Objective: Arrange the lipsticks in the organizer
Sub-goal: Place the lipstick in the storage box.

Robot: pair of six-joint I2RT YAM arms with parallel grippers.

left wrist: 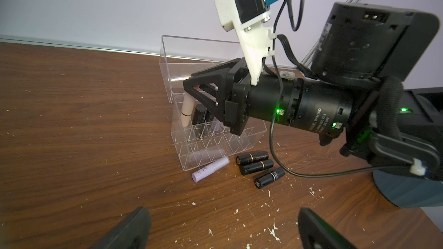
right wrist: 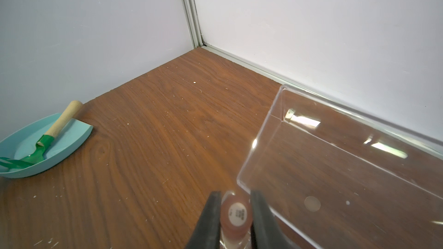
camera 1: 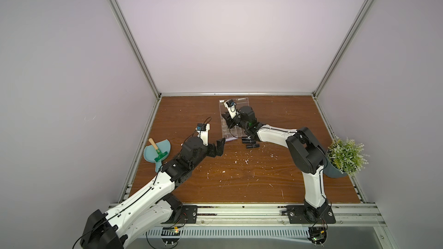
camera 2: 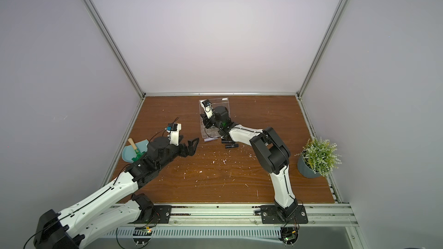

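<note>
While the right tool pinches a beige lipstick at the organizer edge, the left tool gapes wide above the table.

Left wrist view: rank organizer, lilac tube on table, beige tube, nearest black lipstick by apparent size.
1. organizer
2. lilac tube
3. beige tube and black lipstick: about alike. The beige tube's top is hidden in the right gripper, so these two stay unranked.
</note>
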